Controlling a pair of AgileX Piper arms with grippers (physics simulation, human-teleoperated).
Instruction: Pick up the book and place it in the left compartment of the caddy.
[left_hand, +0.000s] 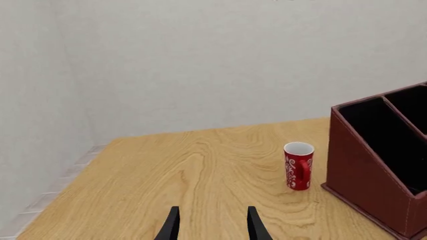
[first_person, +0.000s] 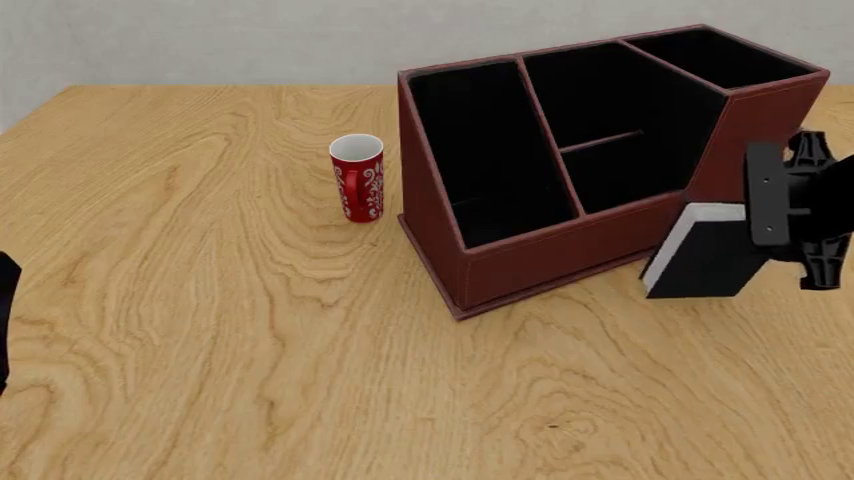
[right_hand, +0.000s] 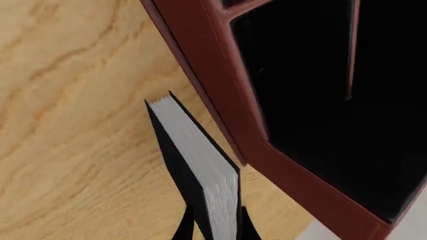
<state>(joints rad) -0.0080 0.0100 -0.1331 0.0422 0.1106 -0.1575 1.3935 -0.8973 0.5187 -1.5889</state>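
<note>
The right gripper (right_hand: 213, 225) has its fingers (right_hand: 185, 227) closed on the book (first_person: 703, 252), one on each cover, so the white page edges show between them in the right wrist view. In the front view the book is tilted at about 3 o'clock, just off the caddy (first_person: 534, 265) at its right front corner; whether it has cleared the worktop (first_person: 200, 330) I cannot tell. Gripping it by the covers at one end keeps it slim, which suits a narrow slot. The left compartment (first_person: 487, 150), the long black-lined one along the caddy's left end wall, lies towards 10 o'clock from the book, with the other sections between them, so the book likely has to rise above the walls and cross the caddy before going down. The task seems about halfway: grasped, not yet placed. The left gripper (left_hand: 212, 227) waits at the near left with fingers apart and nothing between them, looking toward a red cup (first_person: 358, 178) that stands just left of the caddy, near enough to the slot to be worth avoiding
</note>
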